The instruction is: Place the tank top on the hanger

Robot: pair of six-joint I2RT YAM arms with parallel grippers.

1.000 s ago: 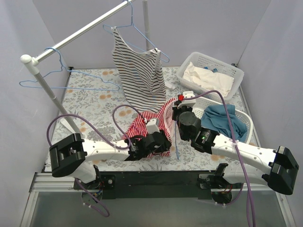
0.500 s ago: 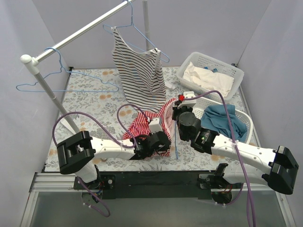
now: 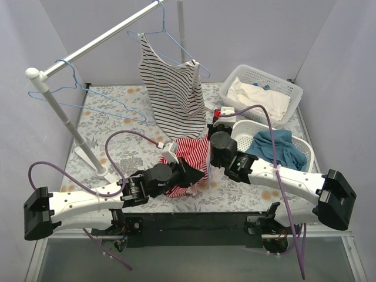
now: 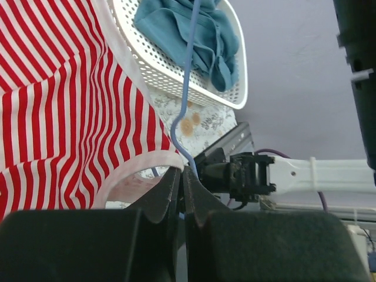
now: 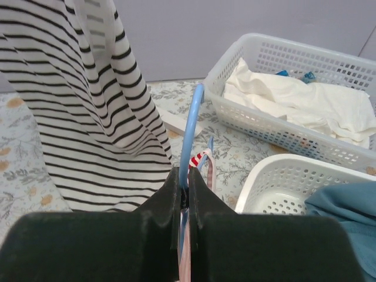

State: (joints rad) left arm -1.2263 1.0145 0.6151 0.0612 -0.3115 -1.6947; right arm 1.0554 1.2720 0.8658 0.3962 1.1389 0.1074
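Note:
The red-and-white striped tank top point(image 3: 191, 154) hangs bunched between my two grippers near the front of the table. My left gripper point(image 3: 198, 171) is shut, its tips point(image 4: 182, 170) pinching the pale armhole trim of the tank top point(image 4: 59, 88). The light-blue hanger point(image 4: 185, 88) runs down right beside those tips. My right gripper point(image 3: 215, 128) is shut on the hanger point(image 5: 191, 117), with the wire rising from its tips point(image 5: 184, 173). A strap of the tank top point(image 5: 202, 160) sits on the wire just beyond the fingers.
A black-and-white striped tank top point(image 3: 173, 94) hangs from the rail point(image 3: 100, 41) just behind my grippers. A spare blue hanger hangs at the left, by the rack post point(image 3: 70, 129). One white basket point(image 3: 294, 97) holds pale cloth; a nearer basket point(image 3: 244, 132) holds a teal garment point(image 3: 276, 147).
My left gripper has shut on the tank top's trim and its arm has swung out to the left. The right gripper moved a little with the hanger. The garment is bunched tighter.

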